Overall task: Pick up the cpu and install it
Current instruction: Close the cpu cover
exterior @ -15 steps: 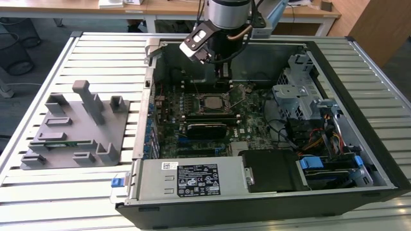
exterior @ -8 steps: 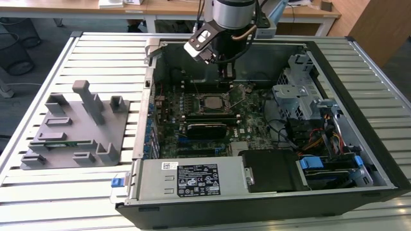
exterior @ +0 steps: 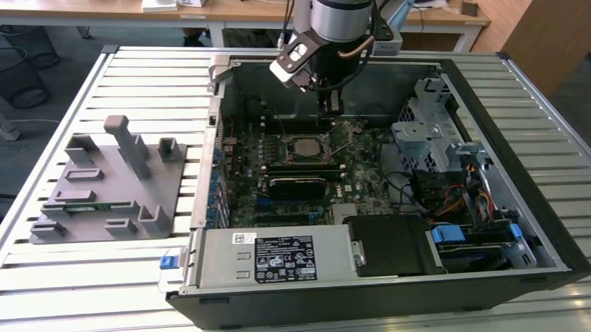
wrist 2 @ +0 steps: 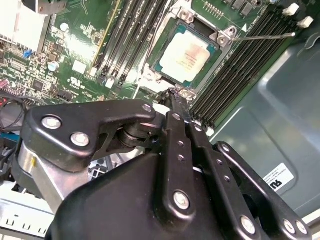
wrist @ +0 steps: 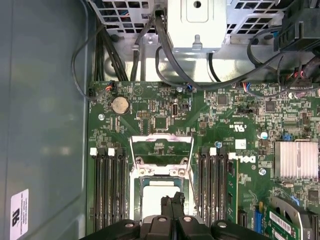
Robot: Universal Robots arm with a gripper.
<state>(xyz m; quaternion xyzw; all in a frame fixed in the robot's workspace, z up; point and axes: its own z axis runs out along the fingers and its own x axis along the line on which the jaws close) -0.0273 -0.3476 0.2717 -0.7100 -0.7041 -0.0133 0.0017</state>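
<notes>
Sitting mid-frame in the exterior view, the cpu (exterior: 308, 146) looks light, rigid and fragile, best held by its edges. The gripper (wrist 2: 176, 96) is pressed together, empty.

I see my silver-grey arm (exterior: 340, 21) coming down from the top of the exterior view, with the wrist held close to vertical. The black linkage gripper (exterior: 330, 105) hangs under it and points straight down. In both wrist views its two slim black fingers (wrist 2: 176, 130) (wrist: 167, 204) lie pressed together along their length, tips meeting, closed on themselves.
</notes>
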